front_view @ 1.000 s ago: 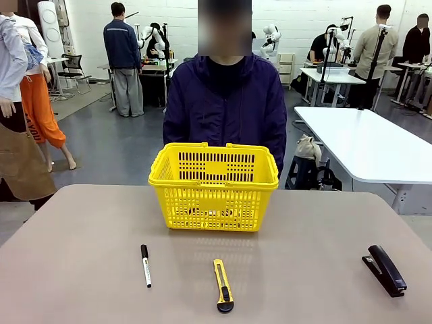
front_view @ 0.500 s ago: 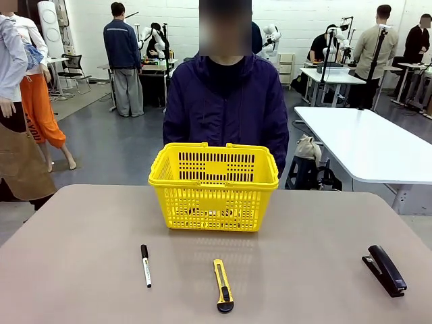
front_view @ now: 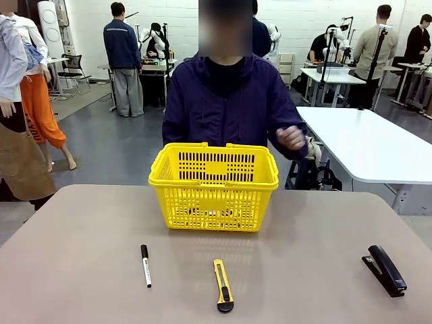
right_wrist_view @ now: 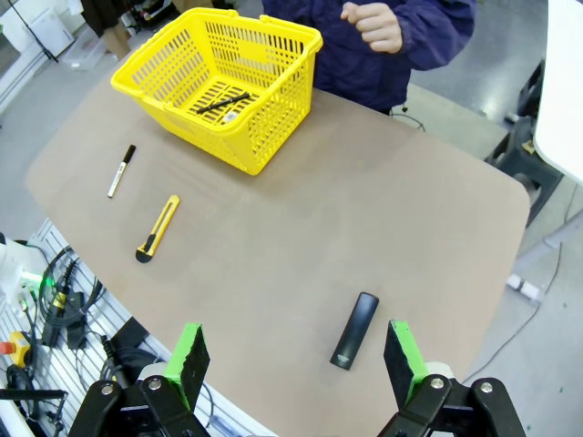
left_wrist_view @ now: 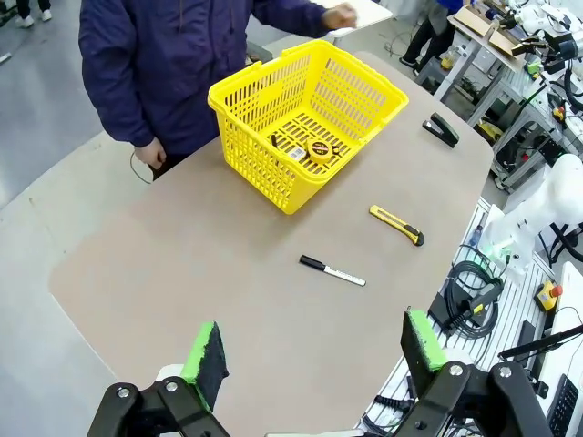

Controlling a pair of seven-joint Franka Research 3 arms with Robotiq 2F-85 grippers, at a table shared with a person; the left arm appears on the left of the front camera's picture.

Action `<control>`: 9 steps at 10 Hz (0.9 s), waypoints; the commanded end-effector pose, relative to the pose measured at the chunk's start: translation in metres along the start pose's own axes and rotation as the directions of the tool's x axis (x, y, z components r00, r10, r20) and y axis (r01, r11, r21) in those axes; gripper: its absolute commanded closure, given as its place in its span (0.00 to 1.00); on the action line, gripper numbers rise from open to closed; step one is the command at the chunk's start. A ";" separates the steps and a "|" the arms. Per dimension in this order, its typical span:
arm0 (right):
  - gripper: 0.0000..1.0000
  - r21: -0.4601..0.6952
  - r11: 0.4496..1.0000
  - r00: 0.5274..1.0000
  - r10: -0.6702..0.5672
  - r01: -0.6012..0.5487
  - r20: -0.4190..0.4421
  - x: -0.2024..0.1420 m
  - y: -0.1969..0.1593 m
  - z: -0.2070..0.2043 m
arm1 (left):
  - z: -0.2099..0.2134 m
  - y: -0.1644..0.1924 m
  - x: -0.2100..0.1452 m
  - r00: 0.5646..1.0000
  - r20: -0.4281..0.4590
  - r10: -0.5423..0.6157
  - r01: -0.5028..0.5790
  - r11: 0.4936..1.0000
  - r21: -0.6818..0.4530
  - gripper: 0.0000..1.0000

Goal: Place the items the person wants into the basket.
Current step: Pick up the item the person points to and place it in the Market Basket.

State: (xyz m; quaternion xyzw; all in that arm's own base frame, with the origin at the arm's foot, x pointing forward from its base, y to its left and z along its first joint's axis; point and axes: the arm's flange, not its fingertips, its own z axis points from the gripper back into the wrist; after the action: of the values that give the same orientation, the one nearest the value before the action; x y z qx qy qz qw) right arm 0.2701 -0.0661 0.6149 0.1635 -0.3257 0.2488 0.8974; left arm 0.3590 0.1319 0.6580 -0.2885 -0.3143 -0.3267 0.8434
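Tabletop (front_view: 88, 223) was seen beneath the left gripper (left_wrist_view: 314, 344) and right gripper (right_wrist_view: 296, 353), both spread wide and empty. Tape measure (left_wrist_view: 320, 150) and pen (right_wrist_view: 223, 103) were found in the basket (front_view: 213, 183) at upper centre. The stapler (front_view: 385, 270), at lower right, was judged still to be placed. Marker (front_view: 146, 265) and knife (front_view: 223, 285) were left well apart from it, so nothing was blocked.

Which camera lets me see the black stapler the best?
The front view. There the stapler lies close, and its top arm and base both show clearly. The right wrist view shows it whole from above, but as a plain dark bar. The left wrist view shows it small and far off.
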 end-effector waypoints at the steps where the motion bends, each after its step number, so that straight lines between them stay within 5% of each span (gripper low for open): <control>1: 0.00 -0.030 0.999 1.000 -0.010 0.010 -0.021 0.000 0.000 -0.002 | 0.000 0.000 0.000 1.000 0.009 -0.010 0.010 1.000 -0.010 0.00; 9: 0.00 -0.030 0.999 1.000 -0.010 0.010 -0.021 0.000 0.000 -0.002 | 0.000 0.000 0.000 1.000 0.009 -0.010 0.010 1.000 -0.010 0.00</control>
State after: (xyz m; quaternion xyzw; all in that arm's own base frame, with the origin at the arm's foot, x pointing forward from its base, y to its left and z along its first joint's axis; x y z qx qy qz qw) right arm 0.2701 -0.0661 0.6149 0.1635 -0.3257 0.2488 0.8974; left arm 0.3590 0.1318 0.6580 -0.2887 -0.3141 -0.3268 0.8433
